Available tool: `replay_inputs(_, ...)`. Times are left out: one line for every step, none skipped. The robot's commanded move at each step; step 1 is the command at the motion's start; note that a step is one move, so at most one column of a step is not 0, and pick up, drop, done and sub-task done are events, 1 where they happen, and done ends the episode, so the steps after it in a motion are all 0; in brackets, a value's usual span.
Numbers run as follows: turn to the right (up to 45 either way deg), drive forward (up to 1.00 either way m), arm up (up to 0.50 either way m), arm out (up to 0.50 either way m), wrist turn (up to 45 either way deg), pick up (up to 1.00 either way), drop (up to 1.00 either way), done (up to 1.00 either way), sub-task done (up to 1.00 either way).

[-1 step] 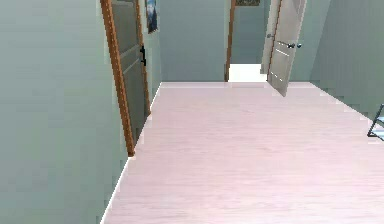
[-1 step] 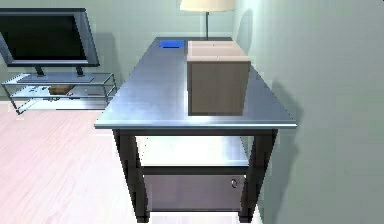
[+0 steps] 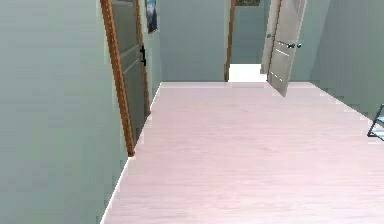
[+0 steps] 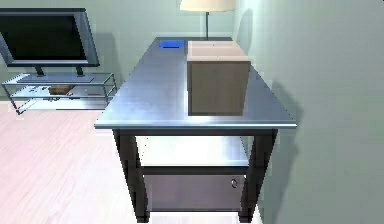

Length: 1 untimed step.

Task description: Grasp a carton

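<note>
**Fig.** Arm side view: carton [image 4: 218,78], brown and boxy, upright on the grey desk [image 4: 150,100]. It sits a bit toward the 3 o'clock side of the top's middle, set back from the near edge. At 11 o'clock of the carton a flat blue item [image 4: 172,44] lies on the desk, apart from it. At 12 o'clock a lamp [image 4: 208,8] stands at the far end. TV [image 4: 45,38] on a glass stand [image 4: 60,90] at approx. 10 o'clock, off the desk.

Forward view: pale floor [image 3: 240,150]; one door [image 3: 128,70] at 10 o'clock, another door [image 3: 285,45] ajar at 1 o'clock.

Jaws: I cannot tell their state from these views.

Step, as I judge it: base parked alongside the desk w/ the carton abeam, reach not yet begun.

Next move prob. calls for raising my arm above desk height, extending toward the carton, and squaring my jaws to its sides. The carton looks wide, so a grip on a top edge may be needed.
</note>
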Motion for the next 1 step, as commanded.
replay_inputs(0.0, 0.00, 0.38, 0.00, 0.0, 0.00, 0.00, 0.00, 0.00)
